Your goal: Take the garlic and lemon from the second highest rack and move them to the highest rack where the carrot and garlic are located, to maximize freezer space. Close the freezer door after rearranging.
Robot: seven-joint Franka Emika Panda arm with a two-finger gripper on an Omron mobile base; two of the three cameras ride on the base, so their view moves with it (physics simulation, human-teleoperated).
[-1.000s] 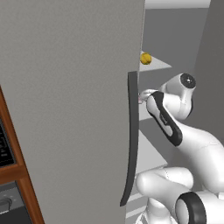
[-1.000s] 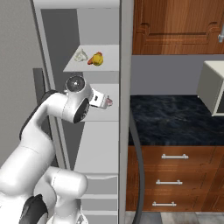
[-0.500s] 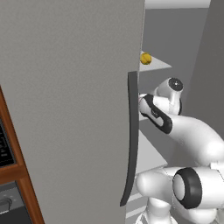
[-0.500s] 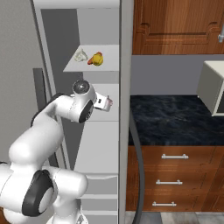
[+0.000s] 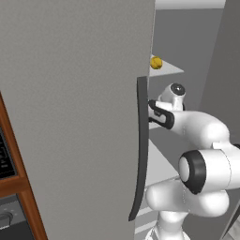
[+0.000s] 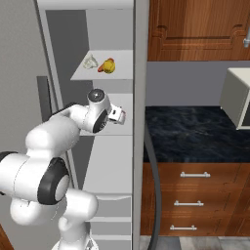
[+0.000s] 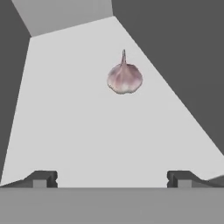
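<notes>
On the second highest rack (image 7: pixel 87 131) ahead of my gripper (image 7: pixel 111 178) sits the garlic (image 7: pixel 125 78), well apart from the fingertips and a little to the right of the line between them. The fingers (image 7: pixel 43 178) stand wide apart with nothing between them, so the gripper is released and empty.

My worry is the bulb's shape: it is rounded, with a thin stem pointing away from me. If I drive forward off-centre, one finger could nudge it and roll it deeper toward the back wall instead of trapping it. Closing too early would pinch air; closing on the stem alone would probably let it slip on the lift.

A second risk is clearance. The forearm reaches into the freezer (image 6: pixel 85 29) past the freezer door (image 5: pixel 75 117), whose dark handle (image 5: pixel 139 150) lies just beside the arm in the left base view, and the highest rack (image 6: pixel 105 73) hangs directly above the wrist. Raising the hand steeply could strike its underside.

The lemon (image 6: pixel 108 66) appears already up on that top shelf, beside a pale bulb (image 6: pixel 90 62).

The arm is folded, elbow low, forearm extended roughly level into the compartment, gripper pointing inward along the shelf.
</notes>
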